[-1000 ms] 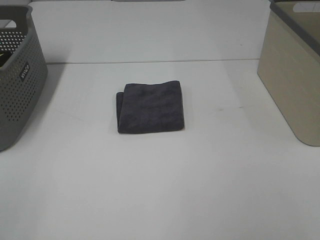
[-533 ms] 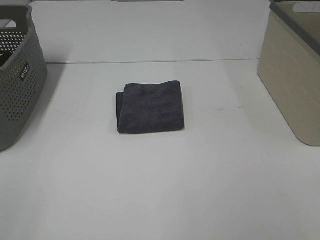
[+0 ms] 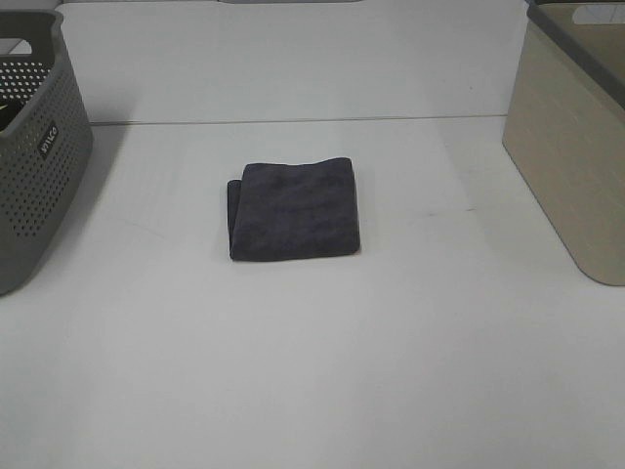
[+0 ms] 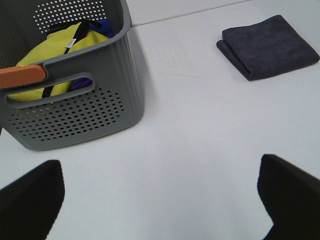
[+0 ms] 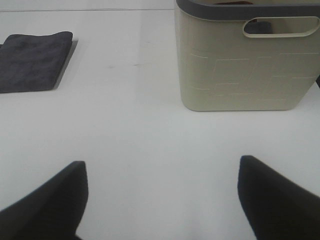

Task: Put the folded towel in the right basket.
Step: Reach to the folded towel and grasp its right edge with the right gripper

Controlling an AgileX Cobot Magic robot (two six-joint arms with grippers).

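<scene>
The folded dark grey towel [image 3: 294, 209] lies flat in the middle of the white table; it also shows in the left wrist view [image 4: 268, 46] and the right wrist view [image 5: 34, 61]. The beige right basket [image 3: 574, 137] stands at the right edge, also in the right wrist view [image 5: 242, 65]. Neither arm shows in the high view. My left gripper [image 4: 160, 197] is open and empty, far from the towel. My right gripper [image 5: 161, 197] is open and empty, between towel and basket but well short of both.
A grey perforated basket [image 3: 37, 147] stands at the left edge; in the left wrist view [image 4: 75, 105] it holds yellow and blue cloth. The white table [image 3: 312, 371] stretches bare in front of the towel.
</scene>
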